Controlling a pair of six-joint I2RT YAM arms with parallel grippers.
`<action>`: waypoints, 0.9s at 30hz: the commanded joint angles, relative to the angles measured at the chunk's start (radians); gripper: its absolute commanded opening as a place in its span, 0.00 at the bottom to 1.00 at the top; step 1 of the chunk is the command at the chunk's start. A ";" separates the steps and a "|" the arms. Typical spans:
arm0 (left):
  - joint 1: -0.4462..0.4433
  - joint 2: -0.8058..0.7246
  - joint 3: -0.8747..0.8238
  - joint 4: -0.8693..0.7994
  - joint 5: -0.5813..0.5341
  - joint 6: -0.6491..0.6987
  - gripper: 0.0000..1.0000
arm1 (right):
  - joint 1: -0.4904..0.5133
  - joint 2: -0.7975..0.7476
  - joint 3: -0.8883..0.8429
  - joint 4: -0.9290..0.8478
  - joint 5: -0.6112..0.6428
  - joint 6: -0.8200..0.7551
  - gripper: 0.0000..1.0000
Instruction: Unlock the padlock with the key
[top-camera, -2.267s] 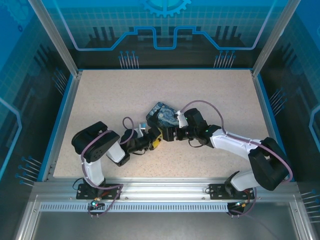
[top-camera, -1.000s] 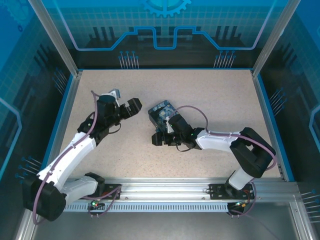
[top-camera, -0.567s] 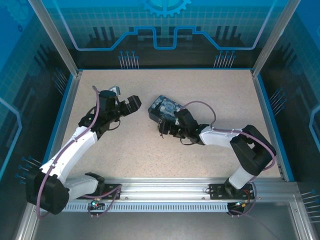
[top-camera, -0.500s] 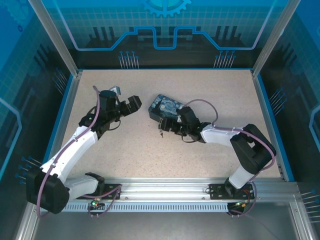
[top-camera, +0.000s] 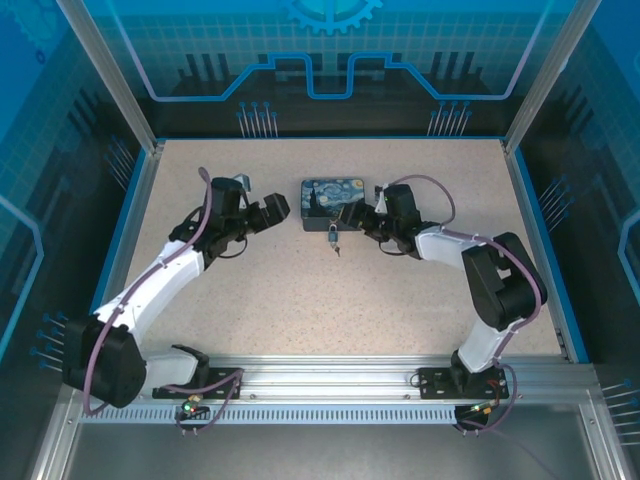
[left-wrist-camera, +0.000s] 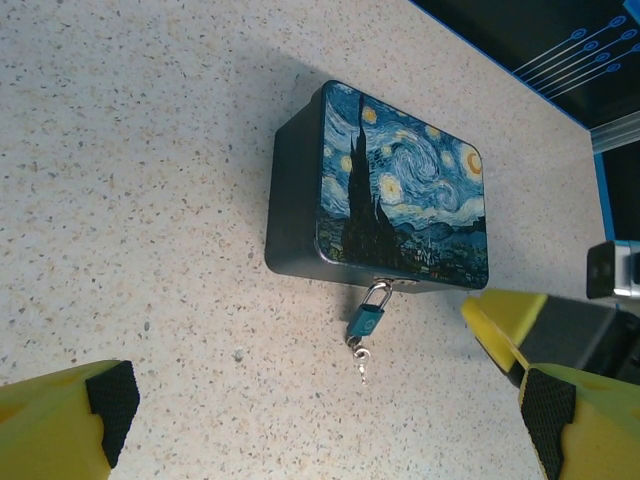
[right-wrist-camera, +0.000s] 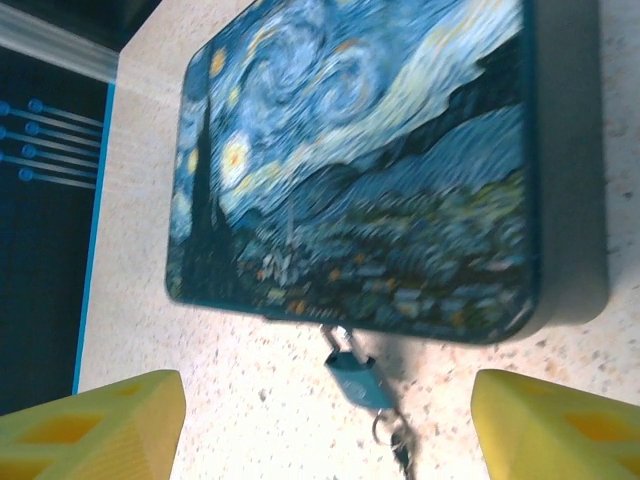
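The small teal padlock (left-wrist-camera: 365, 318) hangs by its shackle from the hasp on the near side of the Starry Night box (left-wrist-camera: 400, 190). The key (left-wrist-camera: 360, 366) lies on the table at the padlock's lower end, on a small ring; whether it sits in the keyhole I cannot tell. My left gripper (top-camera: 277, 211) is open, left of the box, touching nothing. My right gripper (top-camera: 359, 222) is open just right of the padlock (top-camera: 331, 233), with padlock (right-wrist-camera: 360, 381) and key (right-wrist-camera: 396, 443) lying beyond its yellow fingertips, apart from them.
The box (top-camera: 335, 201) lies flat and square to the table at centre back. Speckled table (top-camera: 300, 300) extends bare toward the arm bases. Blue walls and metal posts ring the table. The right gripper's yellow finger (left-wrist-camera: 505, 320) shows near the padlock.
The box went from tilted to square and shifted toward the back. The right gripper moved back with it and now stands open beside the padlock. The left gripper moved up and away from the box.
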 joint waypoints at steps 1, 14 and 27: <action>-0.001 0.046 0.064 0.012 0.035 0.033 0.99 | 0.034 -0.047 -0.057 -0.022 -0.025 -0.065 0.73; -0.001 0.128 0.120 0.028 0.060 0.042 0.99 | 0.114 0.107 0.039 -0.117 0.084 -0.158 0.63; -0.001 0.150 0.123 0.030 0.066 0.040 0.99 | 0.164 0.229 0.144 -0.162 0.116 -0.190 0.57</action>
